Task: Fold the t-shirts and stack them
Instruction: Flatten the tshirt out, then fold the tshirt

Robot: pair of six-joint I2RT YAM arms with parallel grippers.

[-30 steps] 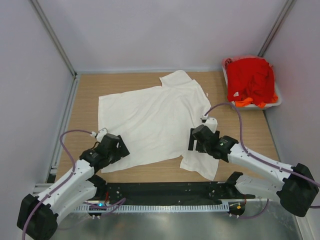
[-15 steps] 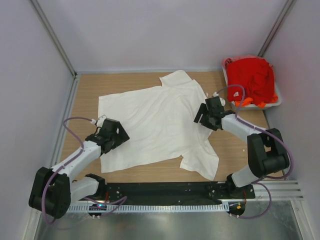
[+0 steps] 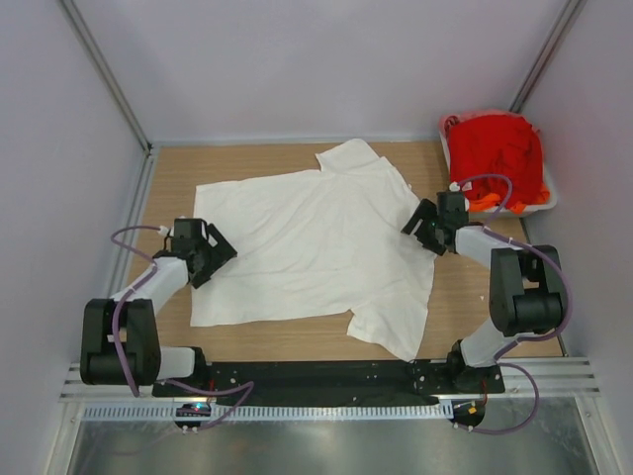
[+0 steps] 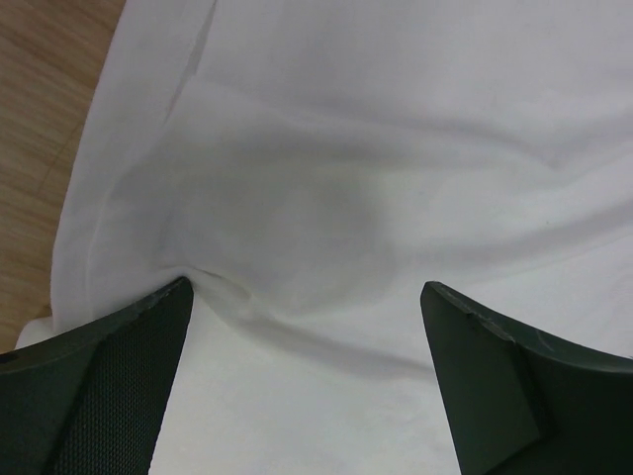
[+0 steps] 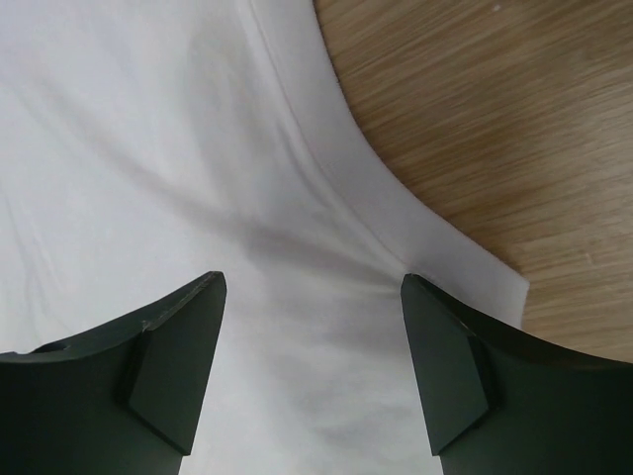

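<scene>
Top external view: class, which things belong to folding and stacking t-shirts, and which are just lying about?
Job:
large white cloth t-shirt
bright red and orange cloth t-shirts

Lying about:
pale plastic tub
wooden tabletop

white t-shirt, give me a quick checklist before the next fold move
1. White t-shirt spread out on the table: ok, both sleeves out.
2. Left end effector over the shirt's left edge: ok.
3. Right end effector over the shirt's right edge: ok.
4. Cloth gripped: not ok, both sets of jaws stand wide open with nothing pinched.
5. Cloth smooth at the grasp spots: not ok, creases run between the fingers in both wrist views.
6. Tub of red and orange shirts apart from the white one: ok.
</scene>
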